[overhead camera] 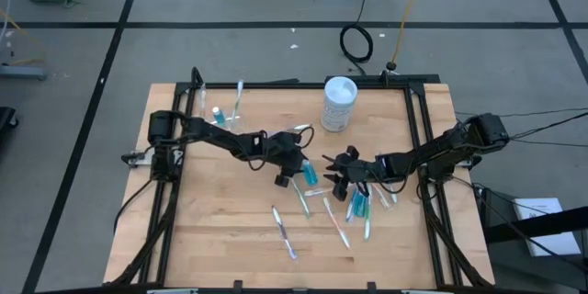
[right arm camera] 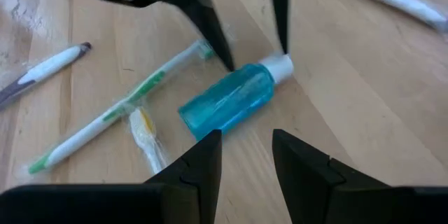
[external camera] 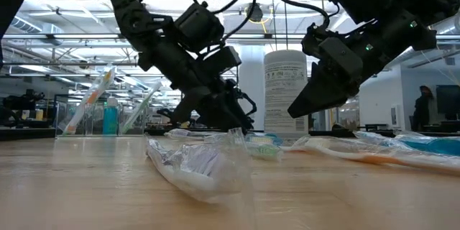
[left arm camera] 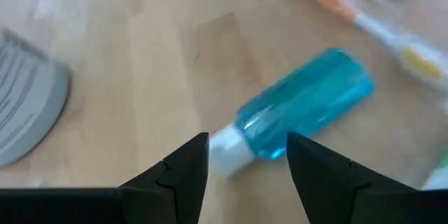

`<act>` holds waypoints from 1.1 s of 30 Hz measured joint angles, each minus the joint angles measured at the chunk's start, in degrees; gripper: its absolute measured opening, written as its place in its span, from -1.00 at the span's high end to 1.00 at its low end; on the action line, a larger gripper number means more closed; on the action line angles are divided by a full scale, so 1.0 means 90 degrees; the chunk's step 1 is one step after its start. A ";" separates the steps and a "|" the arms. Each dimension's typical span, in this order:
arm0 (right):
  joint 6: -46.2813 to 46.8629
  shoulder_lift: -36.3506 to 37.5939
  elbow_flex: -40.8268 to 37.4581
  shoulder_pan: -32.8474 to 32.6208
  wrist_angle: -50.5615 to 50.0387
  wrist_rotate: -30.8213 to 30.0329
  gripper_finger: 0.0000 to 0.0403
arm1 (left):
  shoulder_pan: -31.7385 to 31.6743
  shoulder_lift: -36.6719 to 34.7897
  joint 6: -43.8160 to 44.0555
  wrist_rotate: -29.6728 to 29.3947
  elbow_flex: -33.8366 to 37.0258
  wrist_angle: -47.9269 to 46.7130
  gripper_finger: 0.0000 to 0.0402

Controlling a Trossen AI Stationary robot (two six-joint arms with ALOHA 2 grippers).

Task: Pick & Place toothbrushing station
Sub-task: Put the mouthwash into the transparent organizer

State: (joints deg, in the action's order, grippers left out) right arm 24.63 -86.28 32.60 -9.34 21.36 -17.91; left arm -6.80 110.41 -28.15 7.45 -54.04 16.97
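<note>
i see my left gripper [left arm camera: 247, 155] open, fingers straddling the white cap of the small blue mouthwash bottle [left arm camera: 302, 113] on the wooden table [overhead camera: 211, 230], right gripper [right arm camera: 246, 155] open nearby.

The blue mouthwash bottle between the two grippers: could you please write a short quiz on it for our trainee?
1. True or false: the left gripper has already closed on the blue mouthwash bottle.
2. Which end of the bottle faces the left gripper: A) the white cap, B) the flat base?
3. Fill in: in the right wrist view, the pale toothbrush beside the bottle has ___ accents.

Key:
1. False; its fingers stand open around the cap end, not yet pinching.
2. A.
3. Green.

The right gripper hovers open at the bottle's other end.
</note>
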 joint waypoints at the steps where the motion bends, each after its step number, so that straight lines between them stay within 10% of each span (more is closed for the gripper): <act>1: -0.0042 0.0000 0.0000 0.0000 0.0016 -0.0001 0.40 | -0.0050 -0.0002 -0.0002 0.0002 0.0000 -0.0031 0.01; 12: 0.0006 -0.0002 0.0000 0.0298 0.0022 -0.0190 0.40 | -0.0290 -0.0002 0.0377 0.0882 0.0000 -0.0287 0.02; 33: -0.0664 -0.2407 0.0912 0.0498 0.1413 0.0000 0.40 | -0.0071 -0.0610 -0.0347 -0.0496 0.0007 -0.0916 0.01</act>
State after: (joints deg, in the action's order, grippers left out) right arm 18.65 -107.95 40.81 -4.86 34.08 -17.91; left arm -7.44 104.92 -31.27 2.98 -53.98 8.73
